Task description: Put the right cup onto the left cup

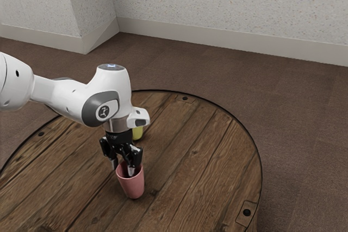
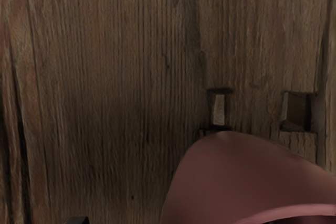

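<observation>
The tall pink cup (image 1: 134, 187) stood upright on the round brown wooden worktop (image 1: 190, 180), just under the black two-finger hand (image 1: 123, 168). Its fingers were apart, one inside the rim, one just outside.

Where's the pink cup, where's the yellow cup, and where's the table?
Pink cup (image 1: 134, 187): exterior view, on its outside wall.
Yellow cup (image 1: 138, 133): exterior view, on the bit of side that shows.
Table (image 1: 206, 172): exterior view, on its bare wooden top.
</observation>
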Motion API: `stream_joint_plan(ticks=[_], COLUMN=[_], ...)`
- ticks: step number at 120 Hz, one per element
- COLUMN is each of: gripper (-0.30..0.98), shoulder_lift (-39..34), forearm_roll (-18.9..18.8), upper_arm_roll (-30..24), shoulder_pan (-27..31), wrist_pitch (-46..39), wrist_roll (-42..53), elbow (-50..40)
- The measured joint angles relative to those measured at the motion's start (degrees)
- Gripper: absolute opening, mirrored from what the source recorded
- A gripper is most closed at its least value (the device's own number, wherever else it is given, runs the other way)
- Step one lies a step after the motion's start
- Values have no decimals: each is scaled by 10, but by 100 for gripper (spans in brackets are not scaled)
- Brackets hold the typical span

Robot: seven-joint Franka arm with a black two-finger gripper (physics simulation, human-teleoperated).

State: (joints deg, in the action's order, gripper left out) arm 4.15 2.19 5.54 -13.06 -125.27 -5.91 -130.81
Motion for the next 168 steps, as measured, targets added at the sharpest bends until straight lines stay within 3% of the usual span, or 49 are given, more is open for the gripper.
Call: stream_joint_plan(ticks=[28, 51, 87, 102, 168], gripper=[6, -5, -9, -9, -10], shoulder_lift=[1, -6, -65, -76, 34], forearm_roll=[0, -2, -15, -17, -29], upper_arm_roll=[1, 2, 2, 2, 9], shoulder_pan=[1, 4, -11, -5, 65], wrist_pitch=[-3, -4, 8, 39, 202], wrist_roll=[-5, -8, -14, -14, 4], elbow=[0, -1, -3, 41, 324])
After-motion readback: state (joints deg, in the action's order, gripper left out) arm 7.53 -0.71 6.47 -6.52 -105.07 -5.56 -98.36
